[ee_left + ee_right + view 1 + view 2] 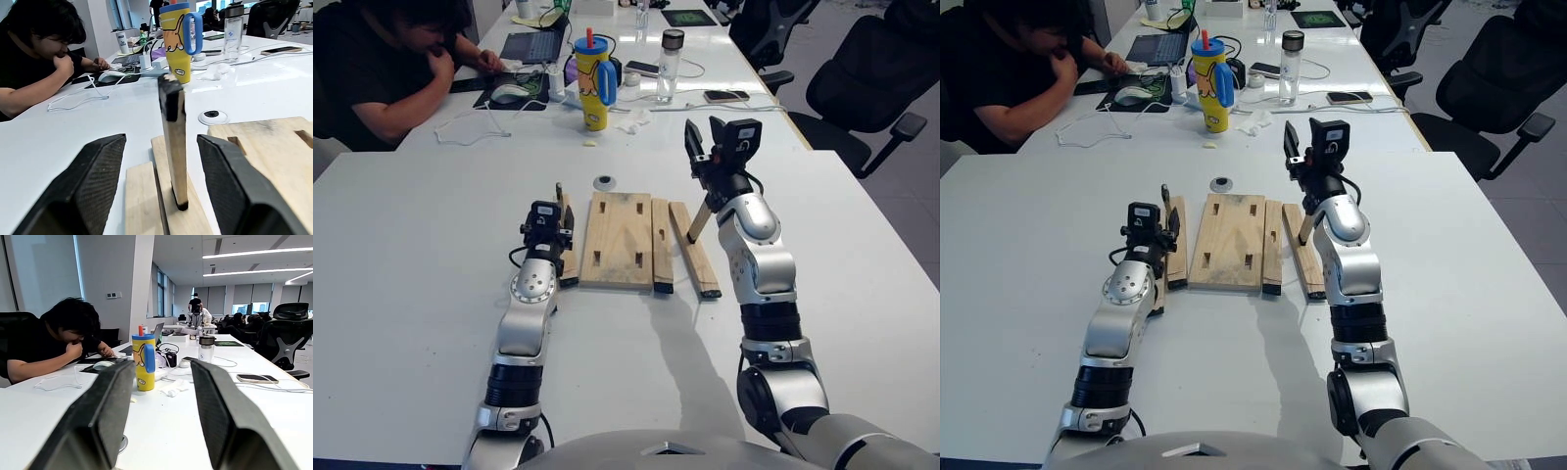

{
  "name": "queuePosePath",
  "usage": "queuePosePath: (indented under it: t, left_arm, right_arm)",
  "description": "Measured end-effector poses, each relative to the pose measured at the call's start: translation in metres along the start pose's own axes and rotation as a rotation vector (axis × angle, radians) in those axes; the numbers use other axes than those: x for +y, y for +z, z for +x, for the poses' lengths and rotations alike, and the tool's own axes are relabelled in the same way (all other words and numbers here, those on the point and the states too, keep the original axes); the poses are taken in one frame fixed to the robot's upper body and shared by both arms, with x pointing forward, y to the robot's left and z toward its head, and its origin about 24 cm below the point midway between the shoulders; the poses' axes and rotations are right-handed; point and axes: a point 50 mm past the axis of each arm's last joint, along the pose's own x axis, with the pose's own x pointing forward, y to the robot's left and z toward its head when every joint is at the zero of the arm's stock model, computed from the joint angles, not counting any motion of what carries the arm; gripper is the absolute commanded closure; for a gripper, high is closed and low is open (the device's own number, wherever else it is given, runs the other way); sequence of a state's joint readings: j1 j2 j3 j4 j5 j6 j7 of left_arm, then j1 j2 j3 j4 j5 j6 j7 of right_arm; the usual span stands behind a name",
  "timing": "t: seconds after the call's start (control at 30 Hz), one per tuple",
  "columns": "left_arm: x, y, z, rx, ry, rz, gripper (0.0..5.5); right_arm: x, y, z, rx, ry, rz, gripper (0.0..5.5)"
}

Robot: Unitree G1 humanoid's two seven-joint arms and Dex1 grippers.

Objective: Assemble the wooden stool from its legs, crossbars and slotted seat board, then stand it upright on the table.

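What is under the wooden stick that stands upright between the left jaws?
The stick rests its lower end on a flat wooden bar beside the slotted seat board; a second bar lies alongside. Whatever is below that flat bar is covered.

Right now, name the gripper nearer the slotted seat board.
Left. The left gripper sits just left of the seat board; the right gripper is raised above the table, off its right side.

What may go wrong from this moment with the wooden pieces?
1. The dark-tipped leg stands on end, unheld, between the fingers of the open left gripper; a nudge while closing may topple it.
2. A slanted wooden piece sits close below the open right gripper; lowering the arm may knock that piece away.
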State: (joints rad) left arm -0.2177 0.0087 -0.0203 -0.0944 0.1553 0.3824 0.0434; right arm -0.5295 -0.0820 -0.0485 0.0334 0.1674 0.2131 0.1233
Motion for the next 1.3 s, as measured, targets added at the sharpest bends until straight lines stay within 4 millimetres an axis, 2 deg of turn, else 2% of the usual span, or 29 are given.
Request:
queuePosePath:
  t: [0.1, 0.27, 0.63, 0.87, 0.93, 1.03, 1.1, 1.17, 1.3]
  left_arm:
    - [0.0, 0.004, 0.016, -0.011, 0.011, -0.006, 2.81]
    - [0.0, 0.009, 0.032, -0.019, 0.021, -0.049, 3.52]
    - [0.0, 0.005, 0.032, -0.005, 0.021, -0.084, 5.03]
    - [0.004, 0.009, 0.032, -0.03, 0.012, -0.098, 5.08]
    - [0.012, 0.024, 0.031, -0.097, -0.01, -0.105, 5.08]
    - [0.028, 0.067, 0.027, -0.26, -0.098, -0.142, 5.08]
    - [0.037, 0.093, 0.021, -0.351, -0.222, -0.23, 5.08]
    - [0.047, 0.106, 0.016, -0.387, -0.337, -0.287, 5.08]
    - [0.081, 0.115, 0.005, -0.382, -0.574, -0.471, 5.08]
  right_arm:
    - [0.002, -0.001, 0.0, 0.005, 0.011, -0.001, 3.4]
    - [0.005, -0.003, 0.001, 0.011, 0.022, -0.001, 3.37]
    - [0.004, -0.007, 0.001, 0.048, 0.005, 0.003, 3.37]
    - [0.003, -0.014, 0.001, 0.071, -0.014, -0.019, 3.37]
    - [0.006, -0.015, 0.001, 0.071, 0.042, 0.034, 3.1]
    - [0.011, -0.016, 0.0, 0.086, 0.182, 0.178, 2.59]
    - [0.014, -0.016, -0.003, 0.115, 0.289, 0.297, 2.32]
    - [0.011, -0.016, -0.006, 0.141, 0.361, 0.411, 2.04]
    - [-0.003, -0.014, -0.013, 0.163, 0.411, 0.629, 1.36]
